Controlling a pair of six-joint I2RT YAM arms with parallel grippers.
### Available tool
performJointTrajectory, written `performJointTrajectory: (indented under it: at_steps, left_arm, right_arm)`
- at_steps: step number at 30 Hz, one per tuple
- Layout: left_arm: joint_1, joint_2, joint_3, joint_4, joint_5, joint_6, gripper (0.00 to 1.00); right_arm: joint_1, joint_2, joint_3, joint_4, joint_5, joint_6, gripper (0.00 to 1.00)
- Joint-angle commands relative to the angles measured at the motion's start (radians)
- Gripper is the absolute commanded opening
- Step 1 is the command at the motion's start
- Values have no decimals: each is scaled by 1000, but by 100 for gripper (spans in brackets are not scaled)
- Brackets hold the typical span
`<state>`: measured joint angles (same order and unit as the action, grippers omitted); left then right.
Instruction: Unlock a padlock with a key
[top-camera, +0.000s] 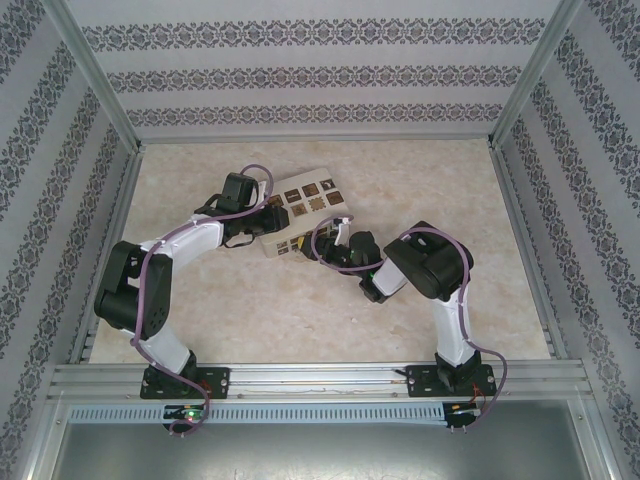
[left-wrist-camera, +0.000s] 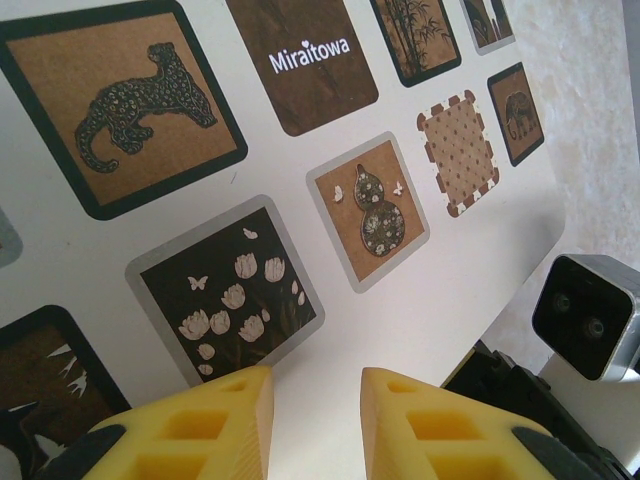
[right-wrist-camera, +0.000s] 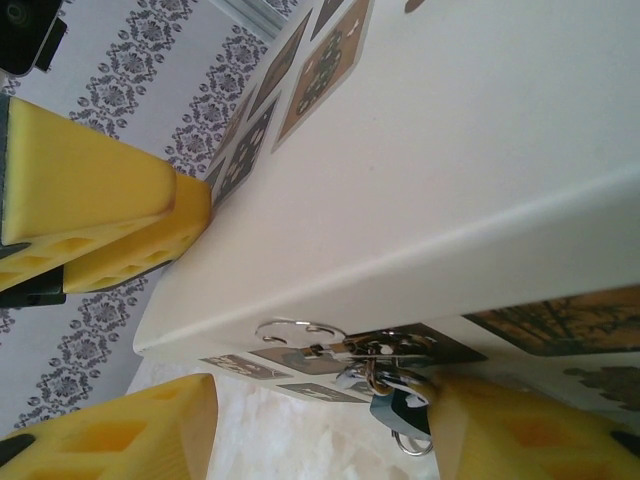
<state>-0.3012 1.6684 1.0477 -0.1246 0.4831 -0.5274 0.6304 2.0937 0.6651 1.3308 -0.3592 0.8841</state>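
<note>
Two yellow foam jaws of the right gripper (right-wrist-camera: 325, 400) stand wide apart, released and gripping nothing, at the near-right edge of a white box (right-wrist-camera: 450, 150). Btwn them, far closer to one side, hangs the padlock (right-wrist-camera: 392, 408): a small dark-blue body, partly hidden behind that fingertip (right-wrist-camera: 500, 420) and touching it. A tangle of silver rings (right-wrist-camera: 300, 330) sits just beside it, against the box's side wall. The other pad is well apart from the cluster.

The left gripper (left-wrist-camera: 317, 385) is also unclenched, pads parted w/ nothing btwn them. Its tips point down at the box's top face, among brown & black picture squares (left-wrist-camera: 365, 210), one reading "Miraitowa". From the right wrist, those tips appear to touch the lid.

From the top, the box lies tilted approx mid-table, a bit left of ctr. The left arm reaches in from the left, the right arm from the near right. A marbled beige table (top-camera: 430, 190) spreads around them. Patterned wallpaper walls (top-camera: 320, 75) close the left, right & far sides, w/ alu. frame rails (top-camera: 320, 375) along the near edge.
</note>
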Motion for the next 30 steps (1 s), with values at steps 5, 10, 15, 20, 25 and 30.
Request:
performJointTrajectory:
  at_steps: [5,10,15,20,25,30]
  left_arm:
    - [-8,34,-4,-17,2,13,29]
    - [-6,33,-4,-17,3,10,29]
    - [-6,34,-3,-14,3,7,29]
    - [-7,36,1,-17,0,10,29]
    - [-7,36,3,-18,3,10,29]
    - [-7,33,-4,-15,5,10,29]
  right_arm:
    - [0,-4,13,32,-53,-39,53]
    - [-2,-12,8,19,-57,-52,46]
    - [-1,-15,1,13,-51,-54,38]
    - [-4,-21,-8,-7,-38,-60,30]
    - [-6,-26,-10,-15,-32,-63,21]
    - [-9,-28,-5,-16,-28,-54,12]
